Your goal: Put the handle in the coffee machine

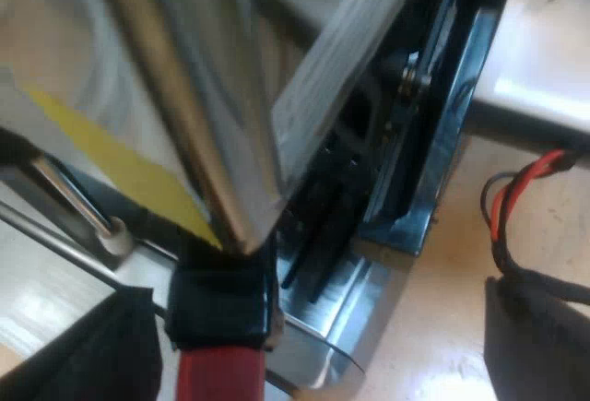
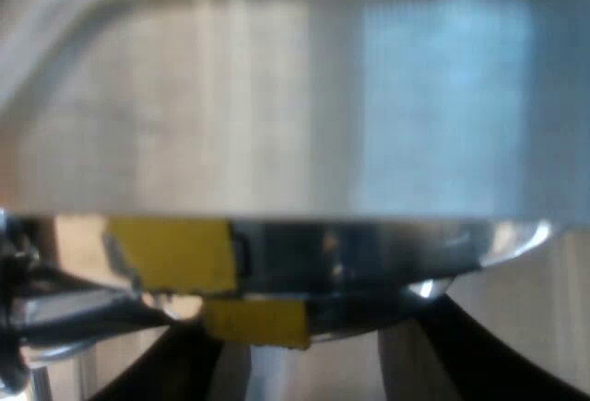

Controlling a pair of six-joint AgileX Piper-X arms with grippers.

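Observation:
The holder's dark handle [image 1: 221,313], ending in red [image 1: 217,378], sticks out from under the espresso machine [image 1: 194,97], just below a strip of yellow tape [image 1: 120,166]. My left gripper [image 1: 313,350] is open, with its black fingers [image 1: 83,355] wide apart; the handle's red end lies between them, close to one finger and untouched. My right gripper [image 2: 318,373] sits pressed close under the machine's round metal front ring [image 2: 387,253]. Its dark fingers [image 2: 175,369] are spread, with pale metal between them. Yellow tape [image 2: 171,253] marks the ring.
The steam wand [image 1: 78,203] slants down beside the handle, and its metal tubes [image 2: 64,313] show near the right gripper. The machine's drip tray edge [image 1: 332,318] lies under the left gripper, on a pale wooden tabletop [image 1: 442,327].

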